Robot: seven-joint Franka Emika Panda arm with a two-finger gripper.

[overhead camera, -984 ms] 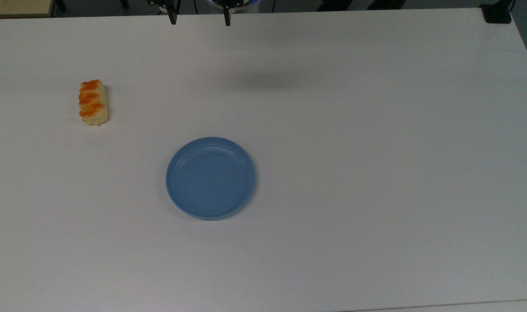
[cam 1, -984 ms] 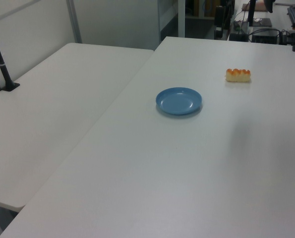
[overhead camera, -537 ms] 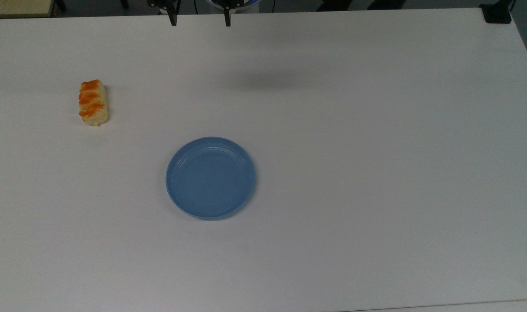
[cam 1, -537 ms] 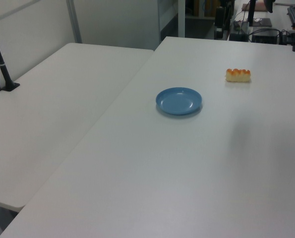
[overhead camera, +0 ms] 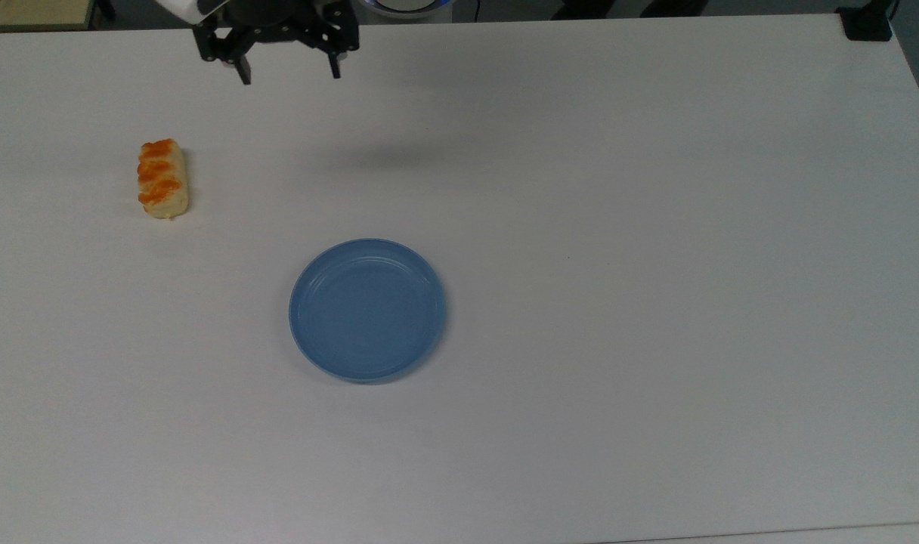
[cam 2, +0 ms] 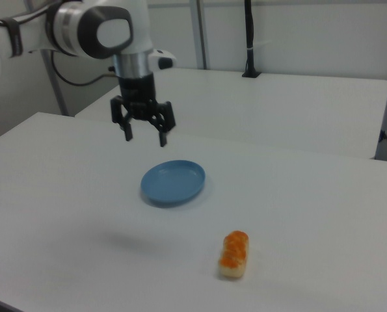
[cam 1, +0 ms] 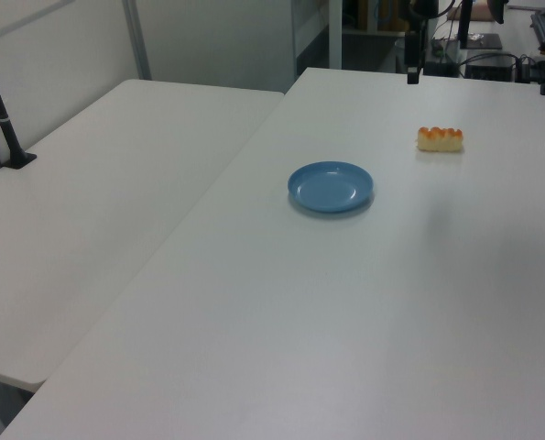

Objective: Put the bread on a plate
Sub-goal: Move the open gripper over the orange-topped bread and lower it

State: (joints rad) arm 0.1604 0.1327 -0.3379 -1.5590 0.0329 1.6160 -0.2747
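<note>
Lying apart from raised tool (overhead camera: 289, 75), bread (overhead camera: 162, 178), plate (overhead camera: 367, 310) bare

Overhead top view, two oblique opposite side views, shared table (overhead camera: 656, 227).

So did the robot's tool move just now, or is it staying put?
Yes. In the top view the tool has shifted toward the top view's left and slightly further in over the table, so it sits closer to the bread, which lies where it was.
</note>
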